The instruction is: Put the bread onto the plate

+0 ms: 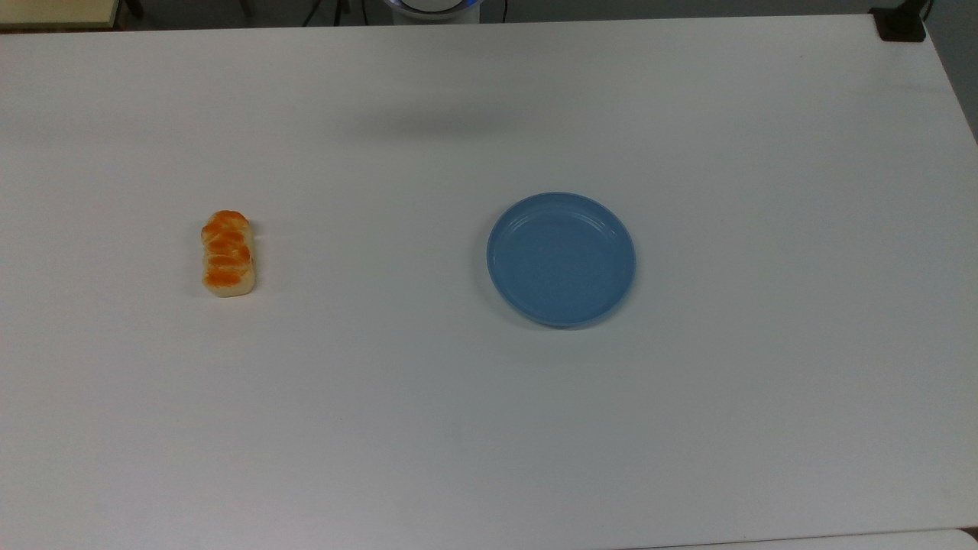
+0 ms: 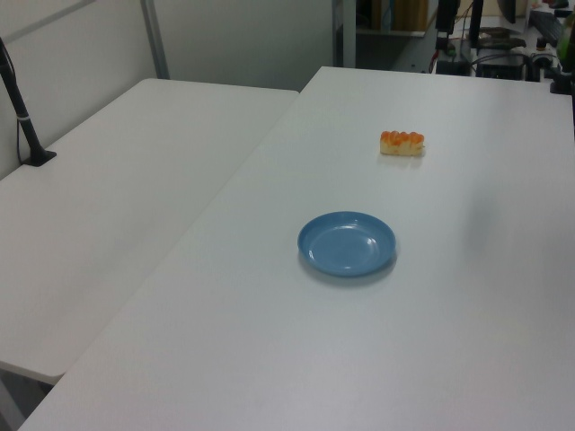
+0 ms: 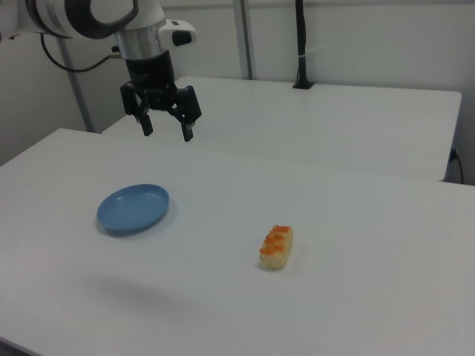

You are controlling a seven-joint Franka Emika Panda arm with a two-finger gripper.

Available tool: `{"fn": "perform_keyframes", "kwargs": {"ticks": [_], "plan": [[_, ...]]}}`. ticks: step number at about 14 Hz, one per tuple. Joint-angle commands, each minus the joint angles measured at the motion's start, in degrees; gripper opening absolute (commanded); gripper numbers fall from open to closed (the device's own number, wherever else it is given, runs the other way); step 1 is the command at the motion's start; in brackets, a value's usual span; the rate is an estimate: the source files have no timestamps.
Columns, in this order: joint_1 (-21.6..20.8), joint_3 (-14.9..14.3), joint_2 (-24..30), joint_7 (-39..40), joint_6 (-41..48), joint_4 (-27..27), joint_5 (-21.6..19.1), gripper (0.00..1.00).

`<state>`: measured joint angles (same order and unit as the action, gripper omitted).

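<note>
The white table [image 1: 489, 428] is the largest thing here: flat, matte, and it carries both task items with open surface all round them, which leaves me free approach from above on either one.

My arm [image 3: 89, 16] stands high over the far side of the table in the right view, wrist turned down. I judge this a neutral waiting height, well above both items, so nothing gets knocked.

The plate [image 1: 561, 259] is next in size: blue, round, shallow, lying flat near the table's middle in the top view. Nothing is in it. Its raised rim should keep a roll from sliding off, so a drop near the centre would do.

My gripper [image 3: 164, 130] points downward, fingers [image 3: 145, 124] spread apart, nothing between them. In the right view it hangs above and beyond the plate, well apart from the bread. An open stance suits a grasp not yet begun.

The bread [image 1: 227, 254] is smallest. It lies on the table at the top view's left, well apart from the plate, glossy orange top up, long axis running near-to-far in the top view. Judgement: close across the short width, on the pale sides; the glazed top looks slippery.

Task status: not started; bread untouched.
</note>
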<state>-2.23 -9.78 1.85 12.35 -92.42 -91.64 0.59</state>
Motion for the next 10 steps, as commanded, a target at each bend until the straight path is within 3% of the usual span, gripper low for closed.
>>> {"fn": "perform_keyframes", "kwargs": {"ticks": [1, 5, 10], "plan": [[0.1, -0.6, -1.5, 1.9, 0.8, 2.4, -0.2, 1.0], [3.4, -0.7, -4.6, 5.7, 0.4, 2.4, 0.9, 1.0], [9.3, -0.5, -13.3, 14.9, -13.4, 0.9, 0.2, 1.0]]}}
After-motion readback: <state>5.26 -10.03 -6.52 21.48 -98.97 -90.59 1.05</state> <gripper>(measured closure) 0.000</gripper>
